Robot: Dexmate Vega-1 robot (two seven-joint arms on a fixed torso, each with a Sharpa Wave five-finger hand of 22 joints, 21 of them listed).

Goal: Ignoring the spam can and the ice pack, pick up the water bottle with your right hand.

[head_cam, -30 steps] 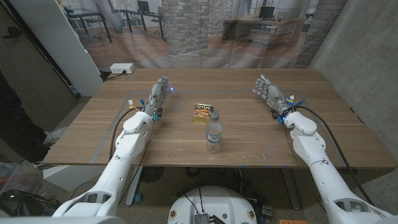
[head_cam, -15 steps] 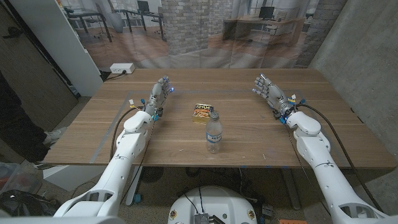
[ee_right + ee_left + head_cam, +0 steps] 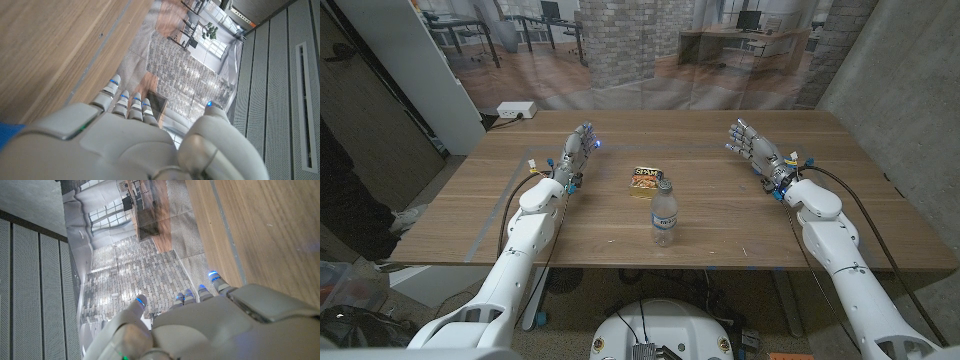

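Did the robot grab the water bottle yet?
Not yet. The bottle stands upright mid-table, just in front of the spam can, untouched. The right hand is open, far off to the side, holding nothing. The left hand waits too. Reaching, gripping and lifting are all left.

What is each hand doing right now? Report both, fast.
Left hand: open, holding nothing, fingers apart.
Right hand: open, holding nothing, well clear of the water bottle.

Right forearm shifted slightly toward the table's right side over the last second, right hand (image 3: 750, 142) drawn marginally toward the far edge of the table (image 3: 720, 215), fingers apart as before.
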